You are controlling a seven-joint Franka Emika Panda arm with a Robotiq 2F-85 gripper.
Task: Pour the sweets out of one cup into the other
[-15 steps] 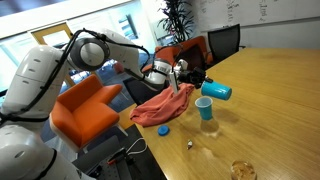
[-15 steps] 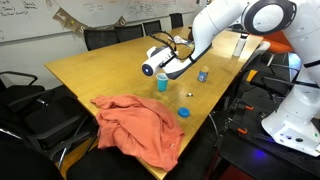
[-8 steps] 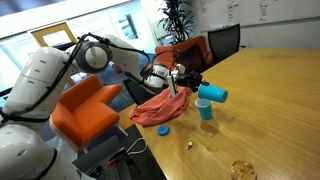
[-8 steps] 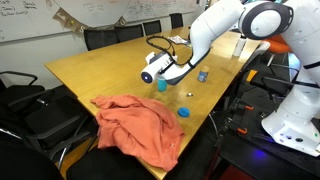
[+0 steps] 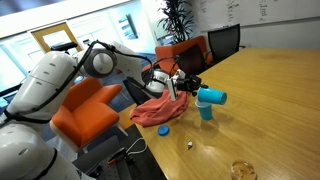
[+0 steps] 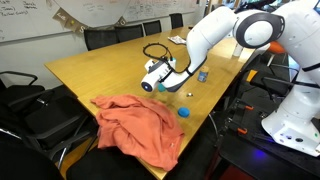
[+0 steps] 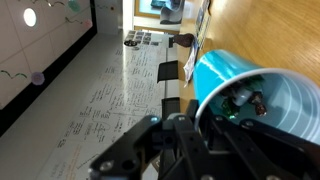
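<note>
The arm (image 5: pixel 110 62) reaches in over the near edge of the wooden table (image 5: pixel 275 110), and its gripper (image 5: pixel 193 88) is pinching a blue cup (image 5: pixel 213 96) by the rim. The cup is tipped right over on its side, with its mouth pointing back toward the arm. Straight below the mouth a second cup (image 5: pixel 206 111), also blue, stands upright on the table; the two are close, but I cannot tell whether they touch. From the wrist view, the sweets (image 7: pixel 245 100) show as a small dark and pale cluster sitting inside the tipped cup near its lower wall, and the black fingers (image 7: pixel 150 135) come in from the bottom of the picture. A rumpled red cloth (image 5: pixel 158 110) lies on the table just beside the gripper, on the arm's side of the cups, and hangs over the table edge. A small blue lid (image 5: pixel 163 128) rests flat near the cloth's corner. In an exterior view a little jar (image 6: pixel 202 75) stands on the table past the cups, apart from them. An orange chair (image 5: pixel 85 105) sits behind the arm.
</note>
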